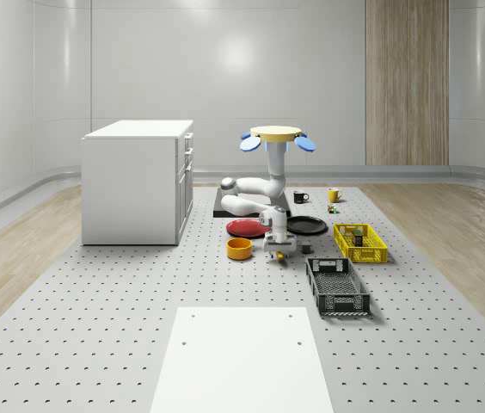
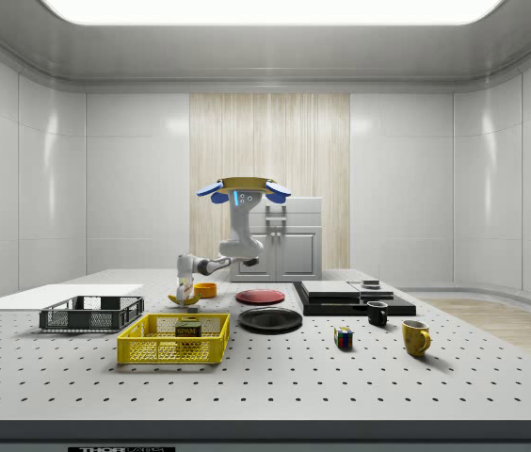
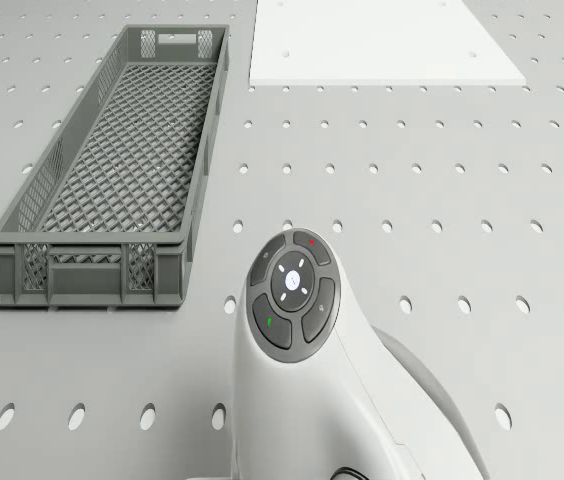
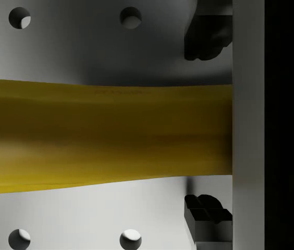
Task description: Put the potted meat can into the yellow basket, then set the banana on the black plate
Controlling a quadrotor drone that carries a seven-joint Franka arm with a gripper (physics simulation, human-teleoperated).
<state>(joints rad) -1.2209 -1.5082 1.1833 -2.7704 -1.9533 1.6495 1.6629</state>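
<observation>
The banana (image 1: 282, 256) lies on the perforated table between the orange bowl and the grey crate. My gripper (image 1: 280, 251) points down at it, open, one finger on each side with a small gap to the peel. In the wrist view the banana (image 4: 105, 135) runs straight across between the fingertips (image 4: 207, 39). The drone (image 1: 277, 134) hovers above the table, arm reaching down and forward. The potted meat can (image 1: 356, 234) sits inside the yellow basket (image 1: 371, 255). In the side view the gripper (image 2: 186, 294) stands over the banana (image 2: 185, 300), behind the yellow basket (image 2: 152, 350).
A red plate (image 1: 244, 227) and an orange bowl (image 1: 239, 249) lie at the gripper's left in the whole-scene view. A grey crate (image 1: 337, 297) lies nearer the front. White cabinet (image 1: 135, 181) at the left. Two mugs (image 1: 334, 194) and a small cube (image 1: 332, 208) sit behind the black plate.
</observation>
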